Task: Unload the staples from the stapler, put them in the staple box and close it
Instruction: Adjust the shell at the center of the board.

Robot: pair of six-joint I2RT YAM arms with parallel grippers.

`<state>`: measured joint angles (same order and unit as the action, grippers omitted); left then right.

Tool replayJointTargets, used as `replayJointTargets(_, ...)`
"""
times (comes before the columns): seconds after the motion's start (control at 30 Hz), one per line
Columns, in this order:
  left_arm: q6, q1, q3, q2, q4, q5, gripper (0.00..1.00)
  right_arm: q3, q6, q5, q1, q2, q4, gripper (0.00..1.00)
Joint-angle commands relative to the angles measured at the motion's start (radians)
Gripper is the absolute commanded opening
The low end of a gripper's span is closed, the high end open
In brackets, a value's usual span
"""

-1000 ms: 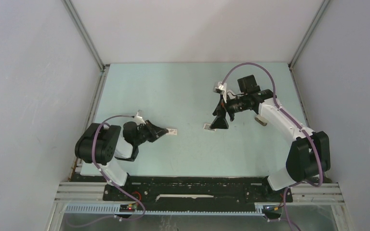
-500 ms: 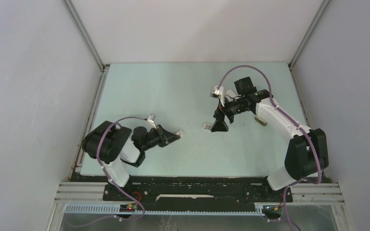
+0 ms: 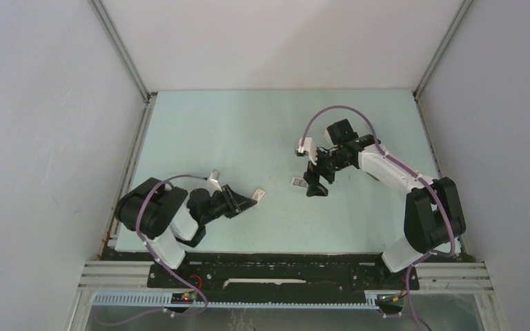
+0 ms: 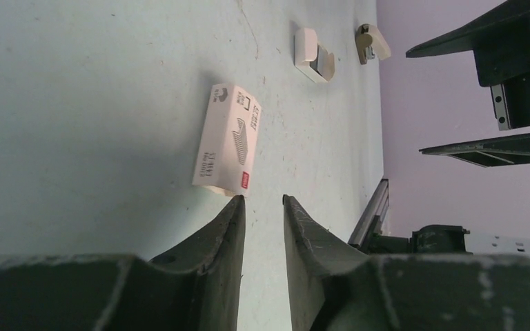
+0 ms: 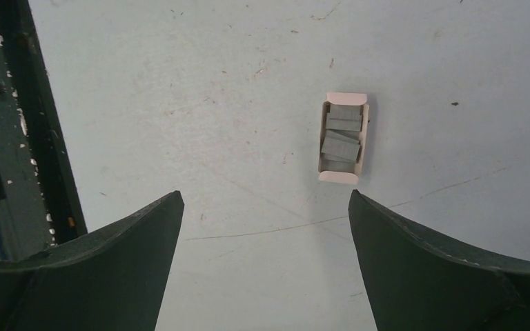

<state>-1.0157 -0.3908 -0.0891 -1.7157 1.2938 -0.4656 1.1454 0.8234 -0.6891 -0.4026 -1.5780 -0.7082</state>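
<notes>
The left end effector [image 4: 262, 200] is seen with its fingers parted by a narrow gap, and nothing is held between them. Just past the tip of one finger a closed white box with dark print [image 4: 228, 138] lies flat on the surface [image 5: 179, 83]. Its near corner is so close to that fingertip that it cannot be told whether the two touch.

The right end effector [image 5: 266, 195] is spread wide and hangs over the surface with nothing between its fingers. Ahead of its fingertips a small open carton [image 5: 346, 99] lies flat, closer to the finger on the right of the wrist view than to the other. The staples [image 5: 340, 146] are seen inside this carton as short grey strips, lying loosely stacked and slightly askew.

From above, the right end effector is found just beside the open carton, on the side facing the right arm. The printed box lies apart from the open carton, on the side toward the left arm and nearer to the arm bases. In the left wrist view a small beige object [image 4: 373, 43] is seen near the open carton, on its far side from the printed box. What it is cannot be made out.
</notes>
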Motion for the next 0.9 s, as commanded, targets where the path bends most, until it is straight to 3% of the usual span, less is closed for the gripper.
replayJointTargets(0.0,0.051,-0.004,0.031,0.094,-0.085,0.054,0.33,0.006,0.043,0.045,-0.027,-0.005,0.035,1.0)
replayJointTargets(0.23,0.108,-0.003,0.073,0.328,-0.273,0.115,0.33,0.006,-0.007,-0.068,-0.07,0.023,0.022,1.0)
replayJointTargets(0.33,0.182,-0.003,0.025,0.494,-0.567,0.202,0.33,0.007,-0.077,-0.101,-0.091,0.024,0.052,1.0)
replayJointTargets(0.43,0.267,-0.004,-0.066,0.626,-0.823,0.341,0.35,0.021,-0.28,-0.114,-0.1,0.008,0.125,0.94)
replayJointTargets(0.5,0.316,-0.004,-0.138,0.643,-0.937,0.41,0.31,0.021,-0.409,-0.129,-0.099,-0.003,0.187,0.89)
replayJointTargets(0.7,0.392,-0.004,-0.304,0.444,-1.017,0.391,0.08,0.021,-0.574,-0.138,-0.132,-0.034,0.257,0.56)
replayJointTargets(0.87,0.389,-0.023,-0.334,0.3,-0.933,0.307,0.06,0.021,-0.621,-0.099,-0.145,-0.072,0.268,0.21)
